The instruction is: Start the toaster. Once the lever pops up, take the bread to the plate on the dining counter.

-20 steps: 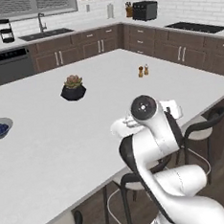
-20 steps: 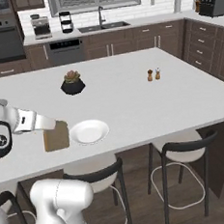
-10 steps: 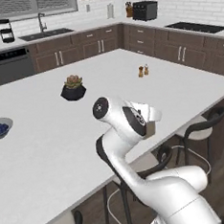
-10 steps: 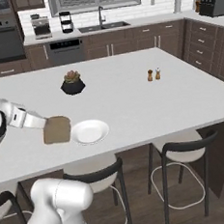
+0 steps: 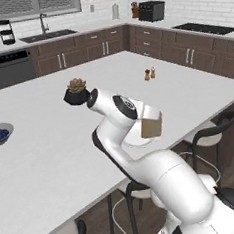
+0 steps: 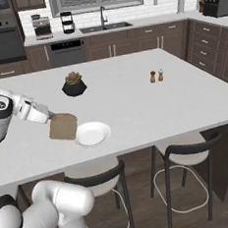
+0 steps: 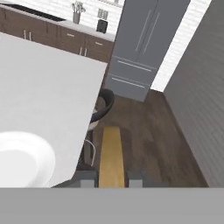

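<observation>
The gripper (image 7: 111, 178) is clamped on the bread (image 6: 63, 126), holding the slice on edge above the dining counter (image 6: 134, 99), just left of the plate (image 6: 92, 134) near the counter's near edge.

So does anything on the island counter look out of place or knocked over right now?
Nothing stands out. The plate sits flat and bare, the gripper holds the bread beside it, and the plant pot and shakers stand upright.

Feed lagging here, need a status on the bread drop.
Gripper shut on tan square bread slice, held on edge. Slice beside round white plate, above the white-topped dining counter, not yet down. Nothing in the way.
</observation>
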{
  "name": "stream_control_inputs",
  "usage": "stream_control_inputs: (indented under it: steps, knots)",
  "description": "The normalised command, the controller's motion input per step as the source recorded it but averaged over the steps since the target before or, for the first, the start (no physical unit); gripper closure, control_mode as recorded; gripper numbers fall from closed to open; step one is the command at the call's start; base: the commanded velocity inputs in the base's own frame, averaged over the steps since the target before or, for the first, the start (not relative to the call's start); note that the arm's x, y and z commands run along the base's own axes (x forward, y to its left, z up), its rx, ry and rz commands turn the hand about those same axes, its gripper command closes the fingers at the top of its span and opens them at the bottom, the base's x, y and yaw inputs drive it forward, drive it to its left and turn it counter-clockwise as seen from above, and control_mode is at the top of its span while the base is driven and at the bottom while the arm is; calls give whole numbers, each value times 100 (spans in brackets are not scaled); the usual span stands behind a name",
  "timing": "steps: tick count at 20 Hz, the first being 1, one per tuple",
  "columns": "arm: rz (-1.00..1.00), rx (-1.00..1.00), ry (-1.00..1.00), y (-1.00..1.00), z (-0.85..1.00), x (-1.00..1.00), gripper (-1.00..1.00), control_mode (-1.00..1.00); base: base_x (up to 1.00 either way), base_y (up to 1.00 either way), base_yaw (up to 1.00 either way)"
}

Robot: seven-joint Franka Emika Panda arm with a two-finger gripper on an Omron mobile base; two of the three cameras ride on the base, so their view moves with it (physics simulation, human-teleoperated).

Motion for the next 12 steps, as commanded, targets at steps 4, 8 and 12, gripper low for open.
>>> stream_control_inputs:
  steps: [4,8,12]
  knots:
    - [-6,0,1,-28,0,51,100,-100,0,0,0]
    - [0,0,7,-34,0,44,100,-100,0,0,0]
    - [0,0,14,-28,-2,33,100,-100,0,0,0]
